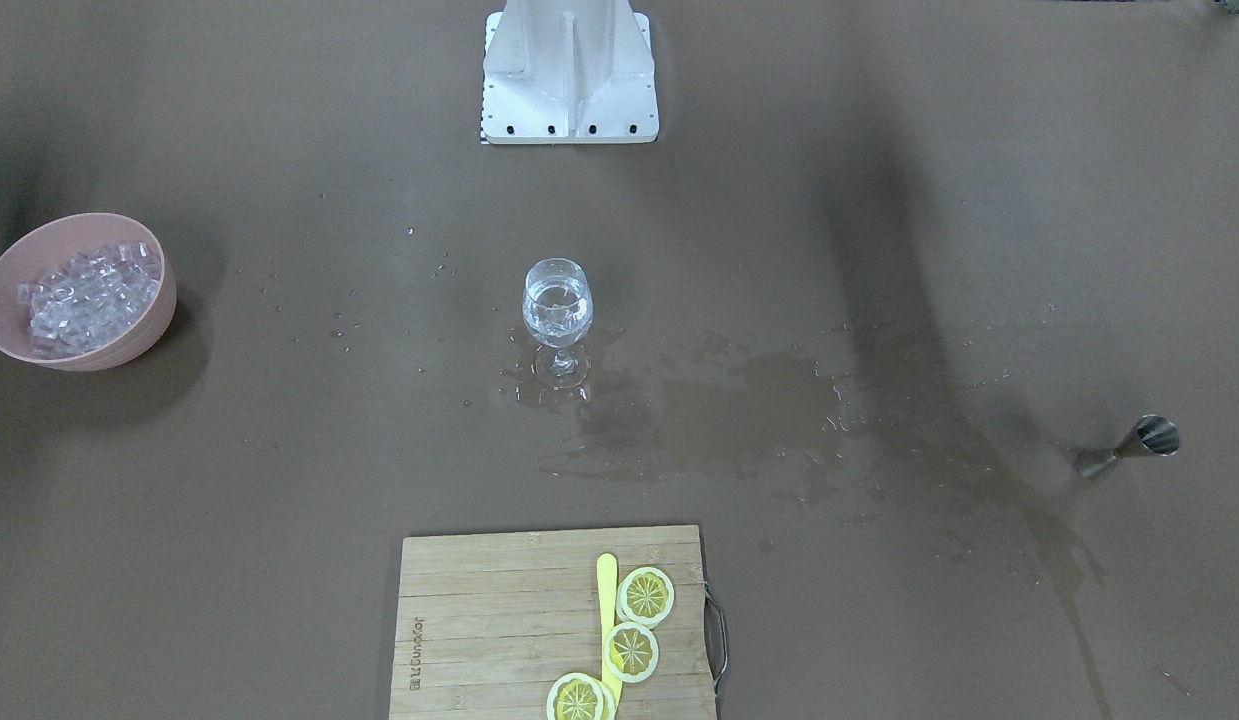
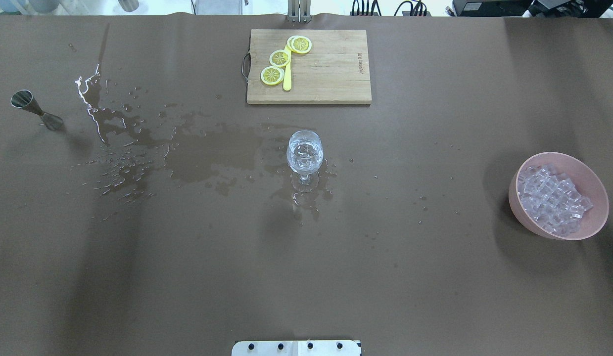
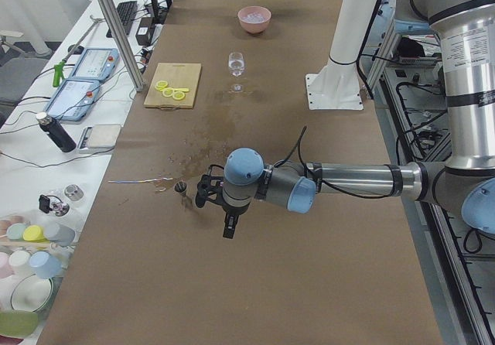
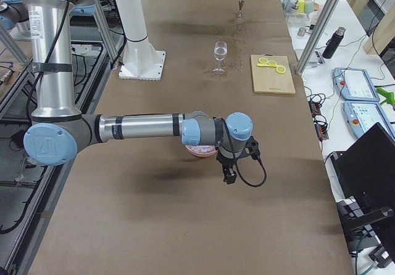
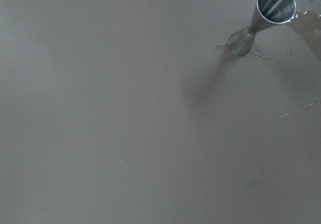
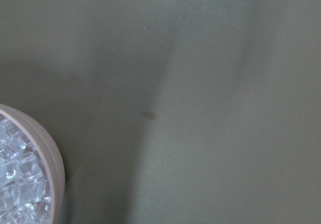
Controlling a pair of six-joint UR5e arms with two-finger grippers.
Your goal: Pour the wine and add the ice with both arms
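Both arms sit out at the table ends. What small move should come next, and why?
Probably shift the right gripper over the pink bowl of ice: the wine glass already holds clear liquid, and that gripper hangs just beside the bowl. I cannot tell whether the glass has ice yet.

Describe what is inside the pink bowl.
The pink bowl holds a heap of small clear ice cubes. They cover its bottom, so anything beneath them cannot be seen.
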